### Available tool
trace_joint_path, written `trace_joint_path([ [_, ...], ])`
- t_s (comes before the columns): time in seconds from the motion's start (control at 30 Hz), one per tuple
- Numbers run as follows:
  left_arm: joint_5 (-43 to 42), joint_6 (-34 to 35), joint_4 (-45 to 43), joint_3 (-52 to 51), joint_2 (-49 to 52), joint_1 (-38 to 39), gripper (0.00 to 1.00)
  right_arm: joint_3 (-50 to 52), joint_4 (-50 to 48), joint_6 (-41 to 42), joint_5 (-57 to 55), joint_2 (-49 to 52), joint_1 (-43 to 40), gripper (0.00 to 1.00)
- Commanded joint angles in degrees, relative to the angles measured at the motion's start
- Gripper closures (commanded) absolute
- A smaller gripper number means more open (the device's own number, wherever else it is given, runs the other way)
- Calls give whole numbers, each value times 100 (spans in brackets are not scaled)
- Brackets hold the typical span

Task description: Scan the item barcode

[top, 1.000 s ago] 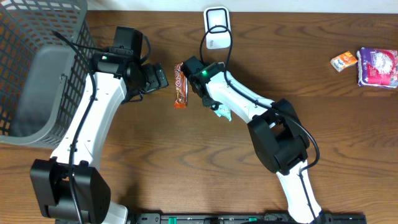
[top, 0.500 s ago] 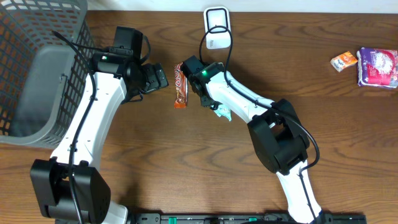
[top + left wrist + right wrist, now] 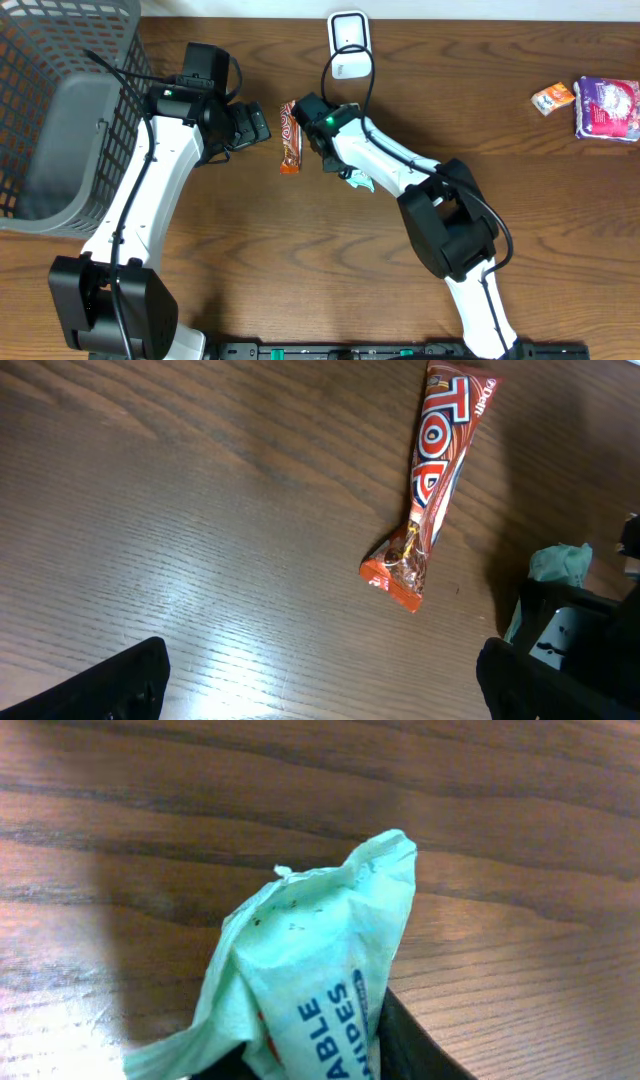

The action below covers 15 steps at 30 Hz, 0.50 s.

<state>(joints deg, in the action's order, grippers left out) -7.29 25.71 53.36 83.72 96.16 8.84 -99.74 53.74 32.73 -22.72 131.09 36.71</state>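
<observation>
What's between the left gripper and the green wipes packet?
Overhead view: the red candy bar lies flat on the wood between left gripper and wipes packet.

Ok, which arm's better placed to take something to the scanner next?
Right. The right gripper looks pinched on the green wipes packet, near the scanner. The left gripper is open and empty beside the chocolate bar.
</observation>
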Motion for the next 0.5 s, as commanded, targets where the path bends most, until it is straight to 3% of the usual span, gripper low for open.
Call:
trace_joint_path([
  [0.0,72,9,13,50,2,-4,2,-39,125,42,1110,131,-203,92],
  [0.17,72,11,15,50,2,-4,2,-431,262,-599,3202,35,-758,99],
  [0.37,72,11,13,50,2,-4,2,-557,282,-1191,5716,31,-1427,99],
  [0.47,72,11,15,50,2,-4,2,-557,286,-1497,6365,31,-1725,99],
])
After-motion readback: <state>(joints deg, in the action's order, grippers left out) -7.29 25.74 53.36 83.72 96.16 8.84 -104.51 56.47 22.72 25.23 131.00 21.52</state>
